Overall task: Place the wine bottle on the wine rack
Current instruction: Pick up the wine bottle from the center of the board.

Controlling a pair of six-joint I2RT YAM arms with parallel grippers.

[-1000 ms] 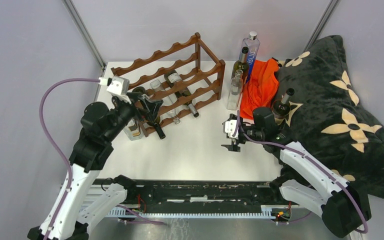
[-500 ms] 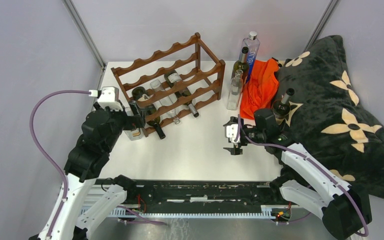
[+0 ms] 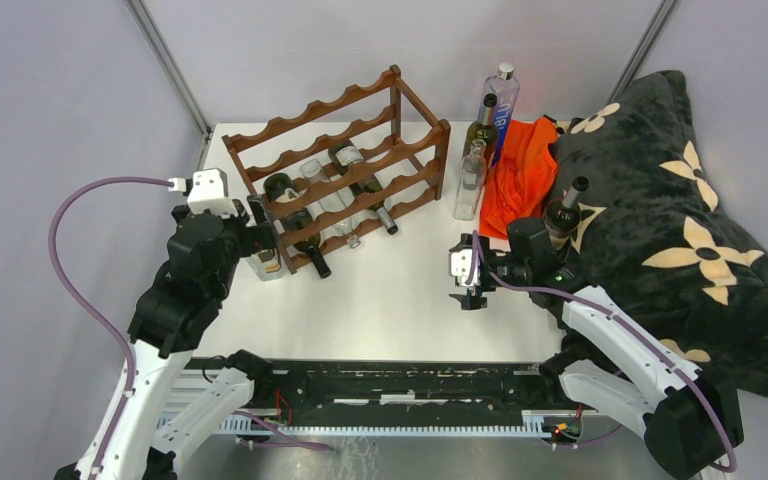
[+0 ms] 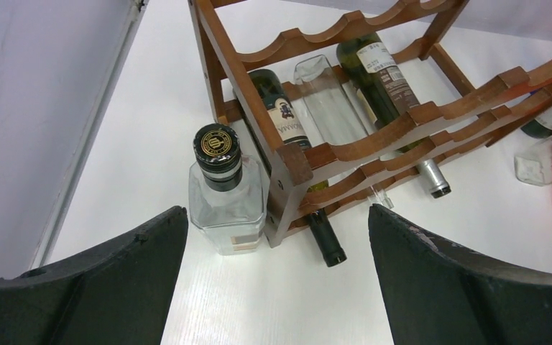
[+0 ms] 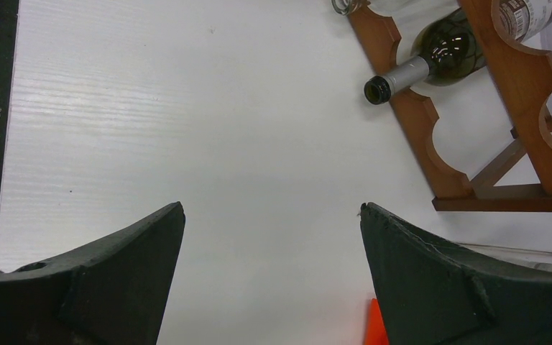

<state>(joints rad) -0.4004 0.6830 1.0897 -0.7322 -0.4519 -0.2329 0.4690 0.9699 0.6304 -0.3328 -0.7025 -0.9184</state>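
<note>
The reddish-brown wine rack stands at the table's back left. Three bottles lie in it: a dark wine bottle at its left end, a clear one and a green labelled one. In the left wrist view the rack and the dark bottle are ahead of me. My left gripper is open and empty just off the rack's left end. My right gripper is open and empty over bare table. Another wine bottle stands against the blanket.
A square clear bottle stands at the rack's left corner. A green bottle, a tall blue-labelled bottle and a small clear bottle stand right of the rack. An orange cloth and a black flowered blanket lie at the right.
My left gripper has drawn back from the dark bottle in the rack, leftward and toward the near side, and is empty. The right arm has hardly moved.
</note>
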